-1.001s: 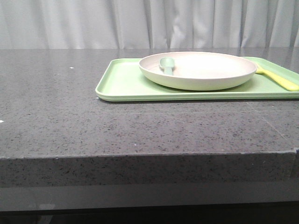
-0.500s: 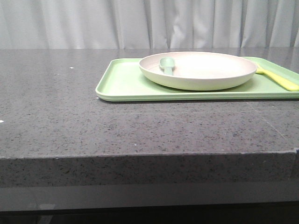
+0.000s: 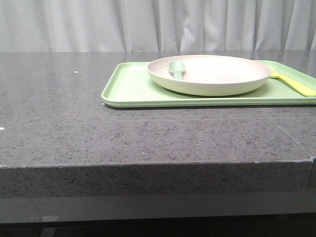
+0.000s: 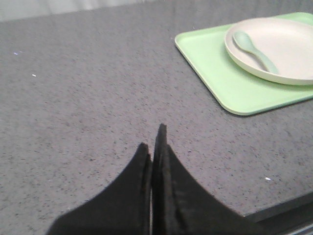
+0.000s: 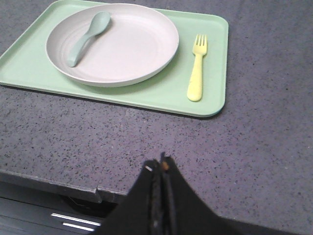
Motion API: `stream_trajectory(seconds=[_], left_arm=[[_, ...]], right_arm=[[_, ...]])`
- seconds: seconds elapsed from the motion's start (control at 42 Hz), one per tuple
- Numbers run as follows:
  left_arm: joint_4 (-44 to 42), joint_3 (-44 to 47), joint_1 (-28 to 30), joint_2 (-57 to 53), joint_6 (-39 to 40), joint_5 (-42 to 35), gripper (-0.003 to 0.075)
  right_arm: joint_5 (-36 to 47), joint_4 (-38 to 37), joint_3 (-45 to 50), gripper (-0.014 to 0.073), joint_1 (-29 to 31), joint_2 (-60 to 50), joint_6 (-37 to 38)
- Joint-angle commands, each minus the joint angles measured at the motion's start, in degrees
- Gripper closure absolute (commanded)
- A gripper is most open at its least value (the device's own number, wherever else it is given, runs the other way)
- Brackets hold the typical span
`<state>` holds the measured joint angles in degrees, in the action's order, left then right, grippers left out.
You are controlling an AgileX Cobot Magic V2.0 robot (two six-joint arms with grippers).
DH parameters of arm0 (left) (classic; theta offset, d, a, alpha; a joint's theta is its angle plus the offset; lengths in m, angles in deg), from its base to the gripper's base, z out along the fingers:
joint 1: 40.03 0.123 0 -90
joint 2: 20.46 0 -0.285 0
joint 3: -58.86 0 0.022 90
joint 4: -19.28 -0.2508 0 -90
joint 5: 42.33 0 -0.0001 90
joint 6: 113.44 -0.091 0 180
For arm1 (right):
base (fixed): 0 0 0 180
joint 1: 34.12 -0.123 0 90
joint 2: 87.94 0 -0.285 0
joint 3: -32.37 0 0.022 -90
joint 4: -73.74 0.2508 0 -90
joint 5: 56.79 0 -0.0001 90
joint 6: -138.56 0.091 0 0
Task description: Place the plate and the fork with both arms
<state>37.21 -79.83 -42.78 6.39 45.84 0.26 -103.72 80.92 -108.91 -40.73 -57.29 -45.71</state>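
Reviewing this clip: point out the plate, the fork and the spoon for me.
plate [image 5: 132, 51]: right wrist view, bare middle of its inner surface.
fork [image 5: 196, 78]: right wrist view, on the handle, lying on the tray beside the plate.
spoon [image 5: 85, 36]: right wrist view, where bowl meets handle, inside the plate.

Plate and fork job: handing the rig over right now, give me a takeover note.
Left gripper: fingers shut, empty, over bare table, short of the tray's near corner.
Right gripper: fingers shut, empty, near the table's front edge, short of the tray.
Plate: on the light-green tray, a grey-green spoon lying in it.
Fork: flat on the tray, beside the plate on the robot's right, not touching it.
Done: plate and fork both on the tray; neither item gripped.
Left: judging by the layout, nothing more to grasp or place; keep both arms clear.
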Motion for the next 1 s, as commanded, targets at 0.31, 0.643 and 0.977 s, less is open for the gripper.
stream_trajectory(seconds=[0.31,0.643,0.977], left_arm=[[-8.3,13.0,3.7,-13.3,8.3,-20.1,0.0739],[-20.7,30.5,3.7,-19.1,25.8,-37.9,0.0739],[-20.7,36.5,3.6,-20.7,29.6,-42.6,0.0739]], right_arm=[[4.0,0.4,-1.6,0.0661,0.0,0.5,-0.6],[3.9,0.4,-1.6,0.0661,0.0,0.5,-0.6],[3.8,0.4,-1.6,0.0661,0.0,0.5,-0.6]])
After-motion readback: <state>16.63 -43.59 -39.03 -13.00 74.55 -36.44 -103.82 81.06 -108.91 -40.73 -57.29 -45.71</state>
